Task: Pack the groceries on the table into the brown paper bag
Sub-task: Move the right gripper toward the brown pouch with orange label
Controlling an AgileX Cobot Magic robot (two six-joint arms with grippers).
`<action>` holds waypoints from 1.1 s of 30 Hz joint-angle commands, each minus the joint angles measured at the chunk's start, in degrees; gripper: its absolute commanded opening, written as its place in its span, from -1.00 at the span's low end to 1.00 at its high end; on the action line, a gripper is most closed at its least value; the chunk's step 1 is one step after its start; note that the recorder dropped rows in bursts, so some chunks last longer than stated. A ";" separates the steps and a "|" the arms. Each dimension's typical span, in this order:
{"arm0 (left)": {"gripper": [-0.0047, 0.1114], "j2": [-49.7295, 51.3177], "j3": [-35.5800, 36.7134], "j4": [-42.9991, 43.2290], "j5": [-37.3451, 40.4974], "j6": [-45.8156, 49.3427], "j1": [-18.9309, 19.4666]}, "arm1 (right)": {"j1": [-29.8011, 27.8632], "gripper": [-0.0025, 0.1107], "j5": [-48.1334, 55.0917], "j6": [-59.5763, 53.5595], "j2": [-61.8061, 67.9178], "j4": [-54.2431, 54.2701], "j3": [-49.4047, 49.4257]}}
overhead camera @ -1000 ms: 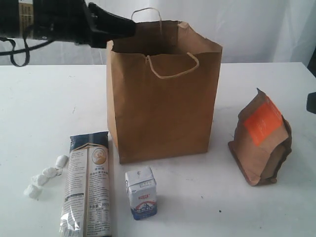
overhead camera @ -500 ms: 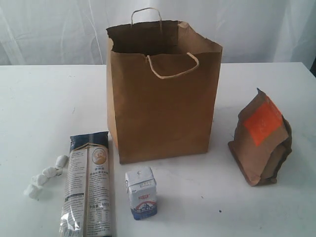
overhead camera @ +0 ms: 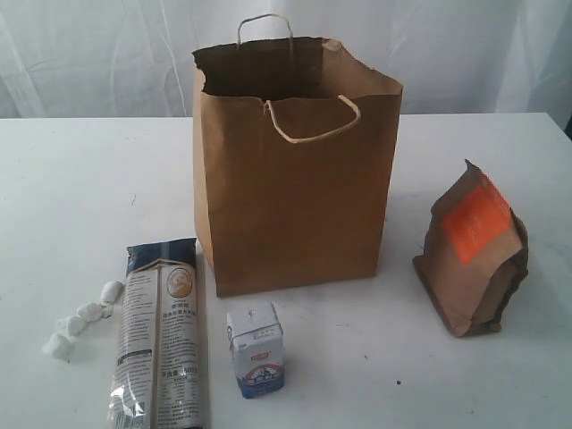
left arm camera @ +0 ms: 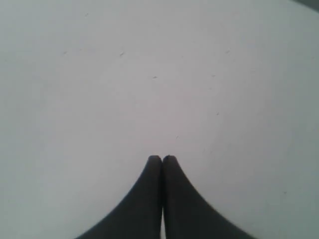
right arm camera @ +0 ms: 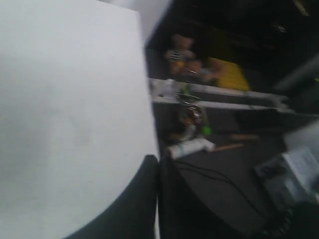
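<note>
On the white tabletop [overhead camera: 71, 179], at far left, white wrapped sweets [overhead camera: 82, 317] in a short slanted row, the far end just beside the long noodle packet [overhead camera: 161, 335]. Packet flat, long axis running from the near edge away toward the bag, dark end farthest, near end cut off by the frame. Next, small white-blue carton [overhead camera: 257, 350] upright, gabled top upward, printed face to the camera, in front of the bag and apart from it. In the middle, brown paper bag [overhead camera: 295, 197] upright, mouth open upward, rim ragged, one cord handle hanging over the front face, the other standing at the back. Well apart to the right, orange-labelled brown pouch [overhead camera: 474, 255] standing but leaning, top pointing up and a little left.

Left pincer [left arm camera: 162, 160] clenched, tips pressed together, holding nothing, over bare speckled tabletop; touching it or not, cannot tell. Right pincer [right arm camera: 158, 160] clenched too, empty, over the tabletop edge, view blurred
</note>
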 commanded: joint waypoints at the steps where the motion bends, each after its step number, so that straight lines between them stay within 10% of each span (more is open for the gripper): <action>1: -0.92 -7.21 5.75 -0.25 4.09 -0.06 -0.25 | 0.02 -0.96 6.07 10.48 0.79 -7.95 -0.32; 13: -0.92 -24.00 5.00 0.24 -4.27 9.51 -21.22 | 0.02 -0.96 20.26 -13.78 0.62 25.45 3.64; 33: -0.92 -50.85 12.61 0.24 3.65 13.36 -21.75 | 0.02 -0.95 -21.16 -28.24 -24.79 54.10 21.86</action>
